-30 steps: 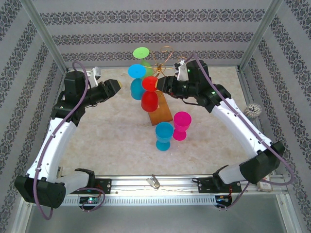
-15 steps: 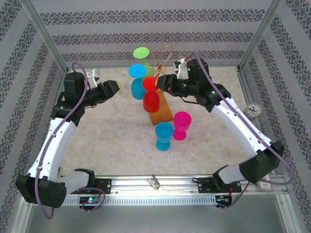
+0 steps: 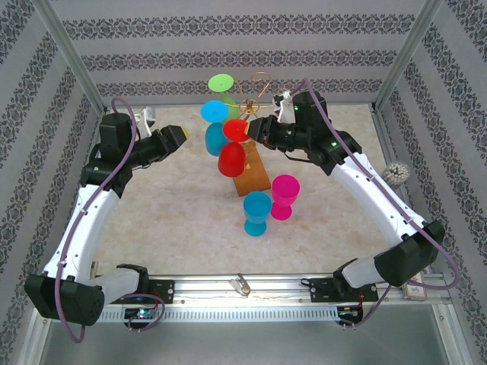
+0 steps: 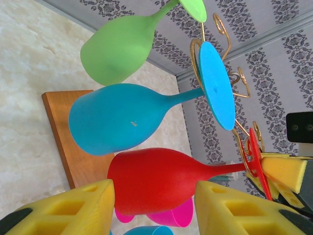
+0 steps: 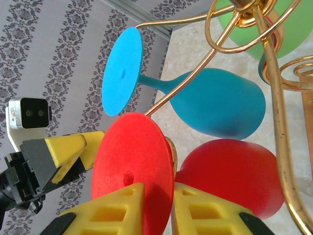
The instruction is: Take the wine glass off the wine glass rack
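Foot of red wine glass [image 5: 133,155] — pinched in right claw [image 5: 157,195].

Table [image 3: 152,213] left of rack [image 3: 253,179] open; blue glass [image 3: 256,213], pink glass [image 3: 285,195] stand near rack base, front-right.

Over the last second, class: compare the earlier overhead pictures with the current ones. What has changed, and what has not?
The right fingers closed onto the foot of the red glass, whose bowl shifted slightly left in the overhead view. The left fingers stayed open beside that bowl; the blue glass and green glass hang on the rack as before.
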Robot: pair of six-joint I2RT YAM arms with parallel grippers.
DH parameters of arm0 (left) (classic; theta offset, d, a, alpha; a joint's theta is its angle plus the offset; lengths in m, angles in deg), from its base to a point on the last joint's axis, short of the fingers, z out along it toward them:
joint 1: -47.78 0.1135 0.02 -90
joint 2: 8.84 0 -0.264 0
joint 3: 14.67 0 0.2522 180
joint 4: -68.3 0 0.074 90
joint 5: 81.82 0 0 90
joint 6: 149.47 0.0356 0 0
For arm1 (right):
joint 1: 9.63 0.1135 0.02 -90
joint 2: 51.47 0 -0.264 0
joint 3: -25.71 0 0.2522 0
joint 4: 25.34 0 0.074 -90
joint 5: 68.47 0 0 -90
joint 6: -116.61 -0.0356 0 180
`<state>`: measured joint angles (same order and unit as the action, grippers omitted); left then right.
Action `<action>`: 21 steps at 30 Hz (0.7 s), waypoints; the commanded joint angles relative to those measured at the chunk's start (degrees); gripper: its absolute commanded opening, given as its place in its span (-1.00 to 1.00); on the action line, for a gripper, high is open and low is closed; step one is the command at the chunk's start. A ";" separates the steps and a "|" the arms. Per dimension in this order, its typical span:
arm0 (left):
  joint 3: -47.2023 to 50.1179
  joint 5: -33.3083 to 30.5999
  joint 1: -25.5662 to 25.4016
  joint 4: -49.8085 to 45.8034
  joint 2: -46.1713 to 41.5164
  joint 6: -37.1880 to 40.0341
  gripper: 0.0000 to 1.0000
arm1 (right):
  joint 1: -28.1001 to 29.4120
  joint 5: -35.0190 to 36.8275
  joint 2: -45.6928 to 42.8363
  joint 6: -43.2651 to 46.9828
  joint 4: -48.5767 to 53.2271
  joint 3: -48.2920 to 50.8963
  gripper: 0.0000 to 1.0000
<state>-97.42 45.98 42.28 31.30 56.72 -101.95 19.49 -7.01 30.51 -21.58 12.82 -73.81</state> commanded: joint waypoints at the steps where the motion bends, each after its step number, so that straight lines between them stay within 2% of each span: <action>1: 0.52 1.22 0.84 3.29 -0.42 -0.41 -0.05 | 0.54 -0.73 -0.13 -0.24 -2.08 -1.78 -0.65; 21: 0.56 1.14 1.01 3.56 -0.56 -0.68 -0.05 | -0.73 -1.61 -2.04 -3.13 -3.66 -0.25 -0.86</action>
<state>-97.27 45.98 42.28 31.97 56.72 -101.99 19.34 -8.12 29.59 -23.72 10.72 -73.87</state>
